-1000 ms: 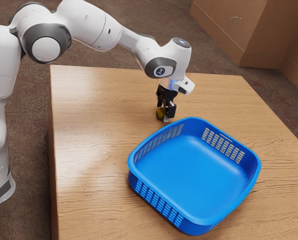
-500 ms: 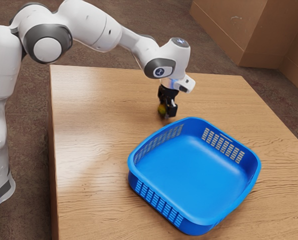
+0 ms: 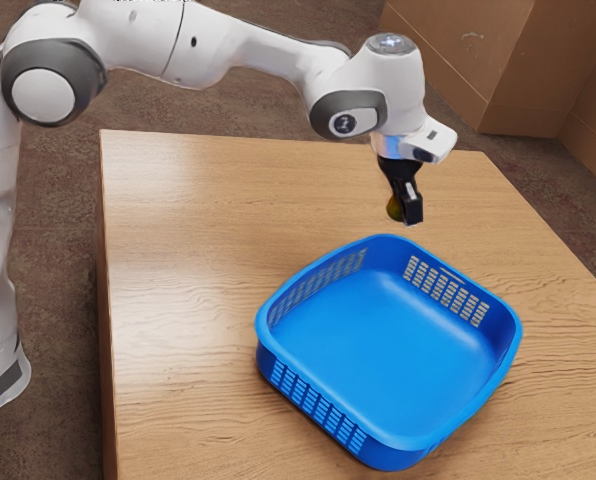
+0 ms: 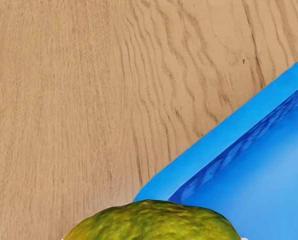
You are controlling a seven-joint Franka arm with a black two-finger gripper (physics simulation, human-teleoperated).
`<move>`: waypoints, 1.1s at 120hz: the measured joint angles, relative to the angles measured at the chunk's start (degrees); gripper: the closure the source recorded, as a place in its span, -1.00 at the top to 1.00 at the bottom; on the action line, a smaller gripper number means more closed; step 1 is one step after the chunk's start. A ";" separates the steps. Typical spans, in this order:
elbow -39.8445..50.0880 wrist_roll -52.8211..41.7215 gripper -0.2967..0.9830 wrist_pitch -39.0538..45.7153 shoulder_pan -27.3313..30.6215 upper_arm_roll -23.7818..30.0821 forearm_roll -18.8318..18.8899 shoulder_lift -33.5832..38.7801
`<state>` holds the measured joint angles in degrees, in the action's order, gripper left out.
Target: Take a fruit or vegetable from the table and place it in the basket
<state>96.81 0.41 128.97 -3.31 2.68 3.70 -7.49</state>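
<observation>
Where the scene is shown in the exterior view, the white arm [image 3: 213, 45] is extended from the left, and the black gripper [image 3: 405, 213] is directed downward at its end. A yellow-green fruit [image 3: 394, 208] is grasped between the fingers and held above the wooden table [image 3: 178, 300], just beyond the far side of the blue basket [image 3: 378, 345]. Slotted walls are seen around the basket, which is placed upright on the near, right-hand part of the table. In the wrist view, bumpy skin, mottled green and yellow, is displayed by the fruit beneath the hand. A corner of the basket's rim is partly covered by the fruit; slotted wall and smooth blue floor are seen inside the rim, wood grain outside it.
</observation>
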 joint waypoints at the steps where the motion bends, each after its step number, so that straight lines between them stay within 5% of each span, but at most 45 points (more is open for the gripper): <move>1: -0.02 0.08 -0.01 0.04 -0.05 0.41 0.00 0.00; 28: 0.32 2.88 -0.02 0.75 -5.04 4.02 -0.16 0.79; 78: -0.02 7.13 -0.02 1.23 -5.00 8.43 0.09 -0.69; 100: 0.07 8.04 0.38 1.30 -4.31 8.58 -0.45 -0.60; 132: 0.91 11.84 0.51 0.80 -1.18 6.06 -2.99 3.44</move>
<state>97.72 12.25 129.77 -4.49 8.74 0.71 -4.05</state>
